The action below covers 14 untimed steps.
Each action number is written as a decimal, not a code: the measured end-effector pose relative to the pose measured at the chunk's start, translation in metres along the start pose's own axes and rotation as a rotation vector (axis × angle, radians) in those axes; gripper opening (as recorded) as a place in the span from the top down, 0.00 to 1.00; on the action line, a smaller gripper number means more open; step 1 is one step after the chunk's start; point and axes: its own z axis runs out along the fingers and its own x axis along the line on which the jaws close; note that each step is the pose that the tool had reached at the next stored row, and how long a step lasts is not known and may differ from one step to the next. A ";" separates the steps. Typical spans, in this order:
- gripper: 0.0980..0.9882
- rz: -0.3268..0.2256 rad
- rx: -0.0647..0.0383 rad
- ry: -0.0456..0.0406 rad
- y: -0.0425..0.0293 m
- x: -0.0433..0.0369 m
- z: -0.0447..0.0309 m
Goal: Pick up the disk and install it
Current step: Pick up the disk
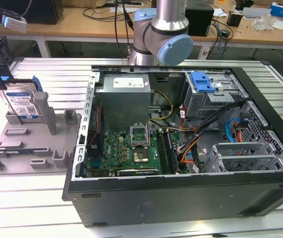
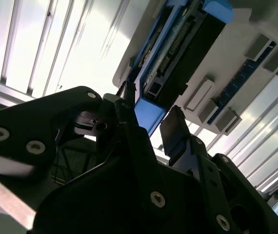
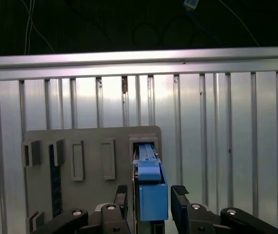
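Disk (image 3: 152,195) on edge in gray holder (image 3: 92,139), between parted jaws

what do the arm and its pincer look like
The arm is a silver metal tube with rounded, pale blue-grey joint caps. The pincer is matte black, with two flat-tipped fingers on angular linkages dotted with silver screw heads.

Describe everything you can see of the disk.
The disk is a flat silver drive with a white-and-blue label, framed by a bright blue plastic carrier. It stands on edge, near upright, in a slot of the gray holder tray, at the exterior view's left, outside the open computer case. The tool straddles its top edge; its fingers sit on either side with slim gaps showing in the first wrist view.
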 end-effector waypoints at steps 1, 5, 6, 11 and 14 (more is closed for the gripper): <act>0.57 0.000 0.000 0.0000 0.0001 0.0000 0.0011; 0.57 0.000 0.000 0.0000 0.0003 0.0000 0.0038; 0.57 0.000 0.000 0.0000 0.0003 0.0000 0.0042; 0.57 0.000 0.000 0.0000 0.0004 -0.0001 0.0072; 0.57 0.000 0.000 0.0000 0.0004 -0.0001 0.0090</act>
